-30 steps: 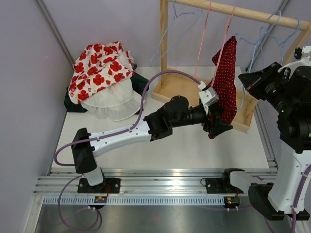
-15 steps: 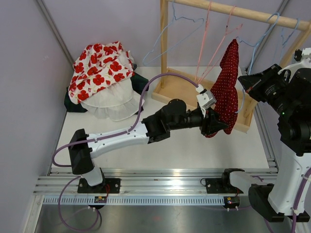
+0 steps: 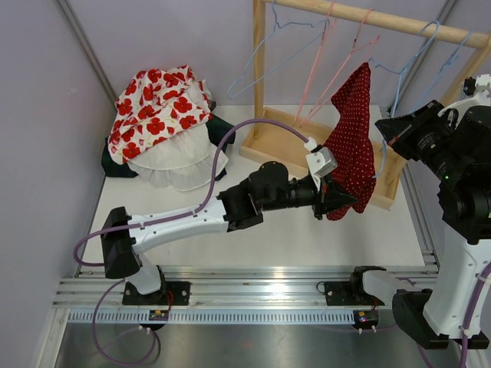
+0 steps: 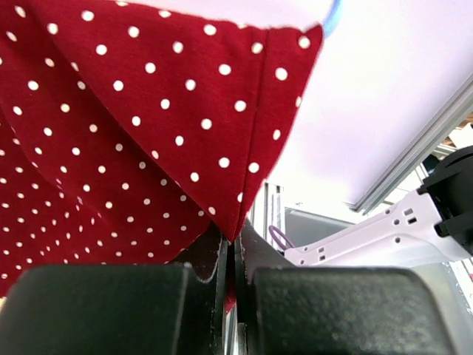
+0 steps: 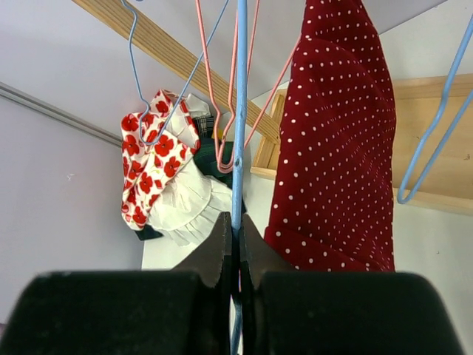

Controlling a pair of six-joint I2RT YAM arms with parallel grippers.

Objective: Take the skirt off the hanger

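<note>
A red skirt (image 3: 354,130) with white dots hangs from a wooden rack (image 3: 368,17) at the far right of the tabletop (image 3: 307,238). The left gripper (image 3: 336,201) has its 2 fingers pinched together on the skirt's lower edge. The right gripper (image 5: 236,240) has its fingers clamped on the wire of a blue hanger (image 5: 240,111) beside the skirt. A pile of floral clothes (image 3: 157,107) lies at the far left.
</note>
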